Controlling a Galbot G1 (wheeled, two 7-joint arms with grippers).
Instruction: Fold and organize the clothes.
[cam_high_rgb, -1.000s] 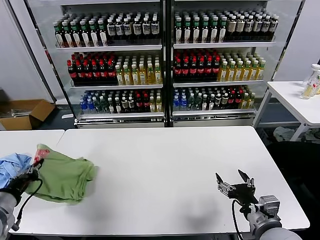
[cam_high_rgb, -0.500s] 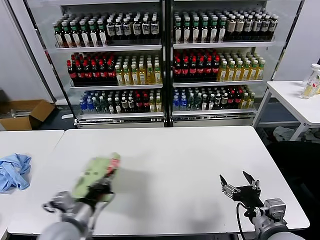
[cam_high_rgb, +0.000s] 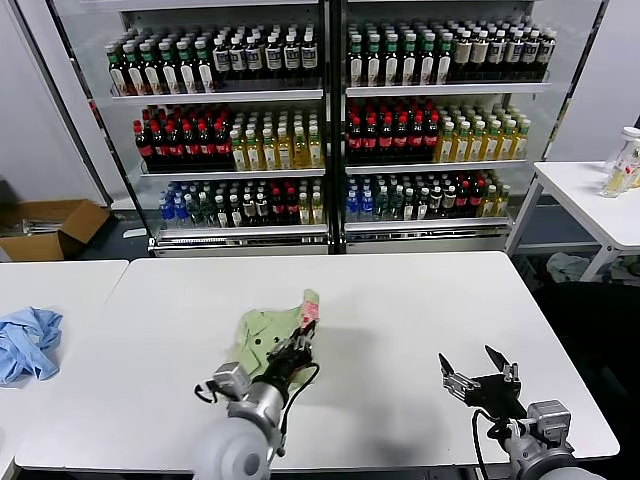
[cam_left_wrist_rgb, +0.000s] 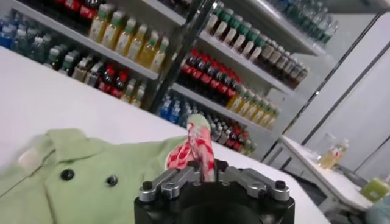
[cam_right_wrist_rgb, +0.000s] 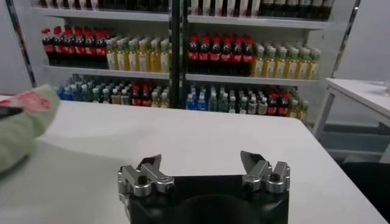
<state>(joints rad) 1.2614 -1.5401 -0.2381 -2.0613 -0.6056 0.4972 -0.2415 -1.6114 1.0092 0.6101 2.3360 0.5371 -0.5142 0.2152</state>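
Soft green polo shirt (cam_high_rgb: 268, 335), bunched mid-table, is clenched by the left gripper (cam_high_rgb: 297, 348); right gripper (cam_high_rgb: 480, 375) gapes near the front-right corner.

So the light green short-sleeved polo shirt (cam_high_rgb: 268, 332) sits bunched on the long white table (cam_high_rgb: 400, 300), a bit left of the middle. The left gripper (cam_high_rgb: 297, 349) is at its right edge, pinching a fold. The right gripper (cam_high_rgb: 478, 375) hangs over the table's near right corner, well apart from the shirt. A crumpled light blue cloth (cam_high_rgb: 25, 340) lies on the neighbouring white table (cam_high_rgb: 70, 280) far left. Glass-fronted bottle shelves (cam_high_rgb: 330, 120) stand behind everything.
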